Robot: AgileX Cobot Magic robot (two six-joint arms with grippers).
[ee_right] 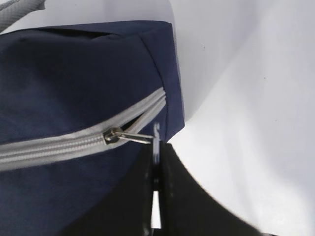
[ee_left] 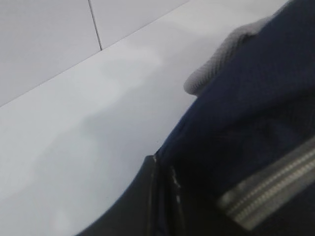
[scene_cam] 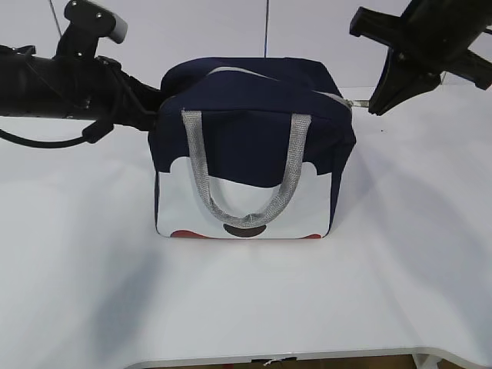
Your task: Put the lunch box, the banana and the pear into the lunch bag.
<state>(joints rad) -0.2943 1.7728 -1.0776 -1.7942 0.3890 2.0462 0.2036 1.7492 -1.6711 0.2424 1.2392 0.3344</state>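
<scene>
Zipping is the step in hand, judging by the lunch bag (scene_cam: 254, 154) standing on the table (scene_cam: 246, 307) with its zipper (ee_right: 64, 142) run almost to the end and the lunch box, banana and pear nowhere visible, presumably inside. To finish well, pull straight along the zipper line while the other arm braces the fabric. The left gripper (ee_left: 165, 196) reaches in level, jaws clenched on the bag's corner. The right gripper (ee_right: 155, 162) slants down just beyond the bag's end, jaws pinched on the ring pull (ee_right: 147, 137).
</scene>
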